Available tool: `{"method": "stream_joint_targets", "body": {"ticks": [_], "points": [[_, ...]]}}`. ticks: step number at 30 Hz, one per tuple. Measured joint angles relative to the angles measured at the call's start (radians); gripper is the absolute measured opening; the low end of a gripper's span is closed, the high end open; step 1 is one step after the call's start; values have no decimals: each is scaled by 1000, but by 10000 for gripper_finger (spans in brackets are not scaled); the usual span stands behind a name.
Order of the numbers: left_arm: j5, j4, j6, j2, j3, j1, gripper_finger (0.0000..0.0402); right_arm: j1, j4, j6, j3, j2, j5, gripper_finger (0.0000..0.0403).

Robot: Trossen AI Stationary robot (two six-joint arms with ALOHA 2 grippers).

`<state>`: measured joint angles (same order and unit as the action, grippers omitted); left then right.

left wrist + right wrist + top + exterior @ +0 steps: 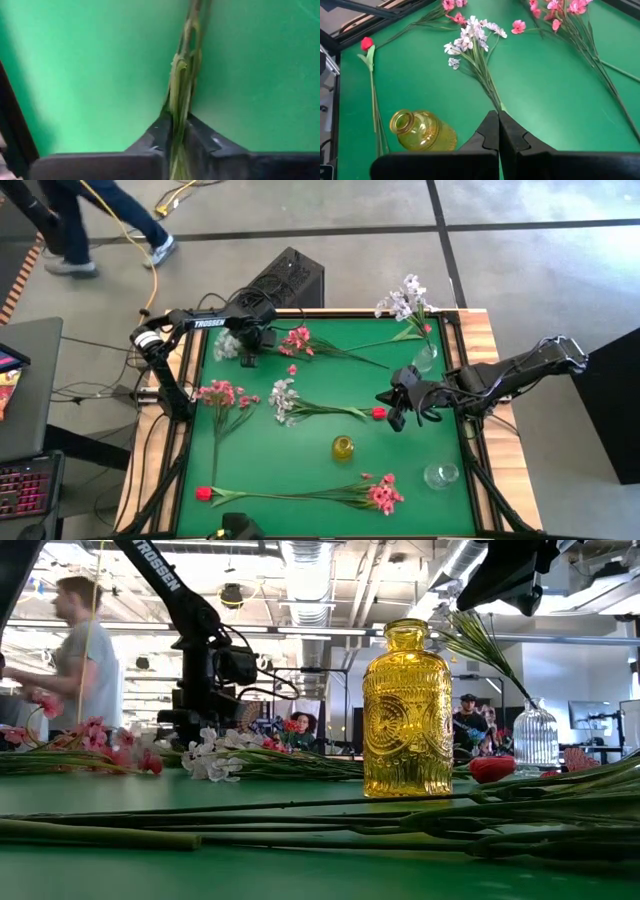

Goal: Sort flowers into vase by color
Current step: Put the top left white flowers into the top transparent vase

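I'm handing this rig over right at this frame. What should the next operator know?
Left gripper: fingers shut on a green stem at the table's far left; which flower, I cannot tell.
Right gripper: shut, empty, above mid-table.
Done: one pale spray stands in the far clear vase.
Left: yellow vase and near clear vase look empty; pink sprays, a white spray and red buds lie on the mat.
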<state>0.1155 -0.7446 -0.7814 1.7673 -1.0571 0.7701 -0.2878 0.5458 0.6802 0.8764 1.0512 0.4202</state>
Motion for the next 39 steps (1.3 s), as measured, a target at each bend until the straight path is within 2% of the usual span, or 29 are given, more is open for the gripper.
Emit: {"method": "stream_joint_targets", "body": {"ticks": [7,11,17,24,27,32,35,39], "points": [[1,-254,75,-2,-92,-45,12,0,-5,-4,5,0,-1,25],[-6,-383,168,-2,-164,-95,4,0,-6,-46,37,0,-3,27],[-66,-528,316,-9,-253,-189,3,0,-6,-180,99,-1,-4,27],[-6,-624,471,-126,-273,-292,3,-1,-2,-354,154,-1,-7,28],[-29,-627,523,-210,-273,-338,2,-1,-10,-442,167,-1,-6,28],[-146,-591,646,-355,-273,-413,2,1,-108,-687,170,0,-5,28],[-221,-518,802,-432,-273,-447,2,12,-220,-879,170,11,-3,29],[-271,-404,1111,-503,-274,-470,2,33,-364,-1120,171,43,4,29]]}}
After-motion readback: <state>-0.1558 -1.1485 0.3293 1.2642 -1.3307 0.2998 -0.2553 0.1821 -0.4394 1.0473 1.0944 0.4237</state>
